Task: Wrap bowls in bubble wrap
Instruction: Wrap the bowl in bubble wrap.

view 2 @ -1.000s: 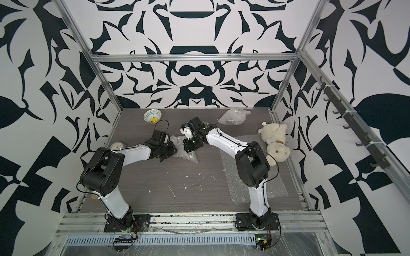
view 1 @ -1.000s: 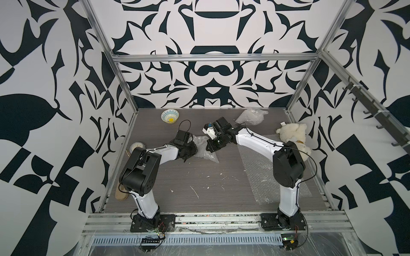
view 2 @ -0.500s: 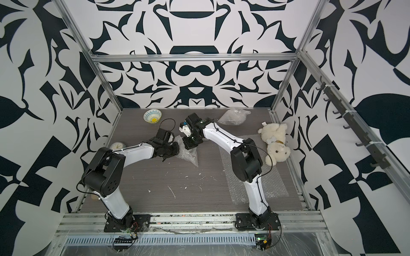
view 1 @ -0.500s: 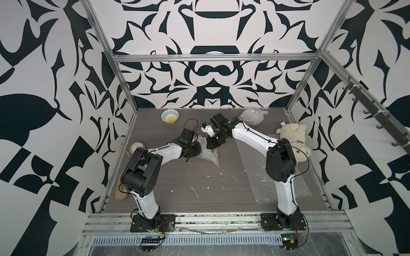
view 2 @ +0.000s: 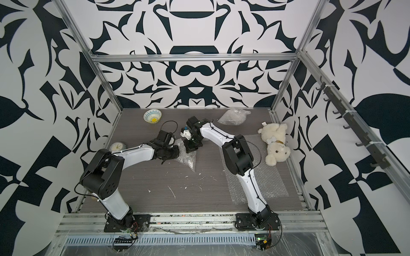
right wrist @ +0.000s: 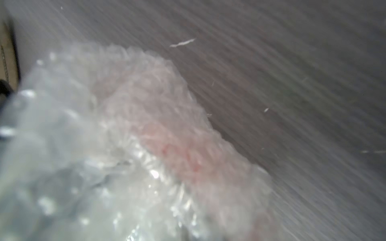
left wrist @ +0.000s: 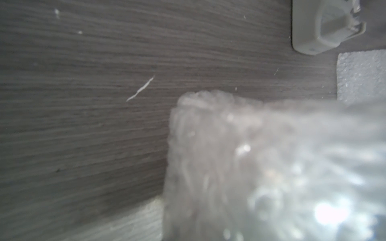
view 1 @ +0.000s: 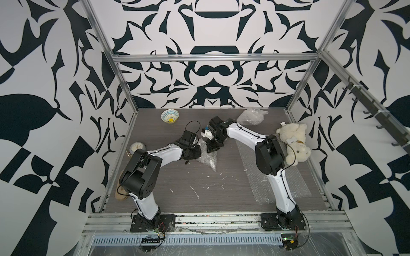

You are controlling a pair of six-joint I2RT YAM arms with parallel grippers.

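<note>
Left fingers [view 1: 196, 153] and right fingers [view 1: 211, 149] meet at one crumpled bubble wrap bundle [view 1: 207, 158] in the middle of the surface [view 1: 199, 199]. Each pair is pressed together on a fold of it, from opposite sides. Both wrist views are filled with blurred plastic right up to the lens, so the fingertips themselves are hidden.

That surface is grey with a fine wood grain, and thin white scraps [view 1: 194, 191] are scattered over its near half. Black-and-white leaf-patterned walls close it in on three sides, edged by an aluminium frame [view 1: 215, 58].

In the grip, the bundle is translucent and whitish, glinting, and tapers to a point towards the near edge. Whether a bowl lies inside it cannot be told. A flat sheet of wrap [view 1: 257, 177] lies under the right arm, and a second bundle [view 1: 251, 117] sits by the back wall. One patterned bowl [view 1: 170, 115] with a yellow centre stands unwrapped at the back left. An alarm clock [view 1: 137, 148] stands at the left edge, and a cream teddy bear [view 1: 292, 141] lies at the right.
</note>
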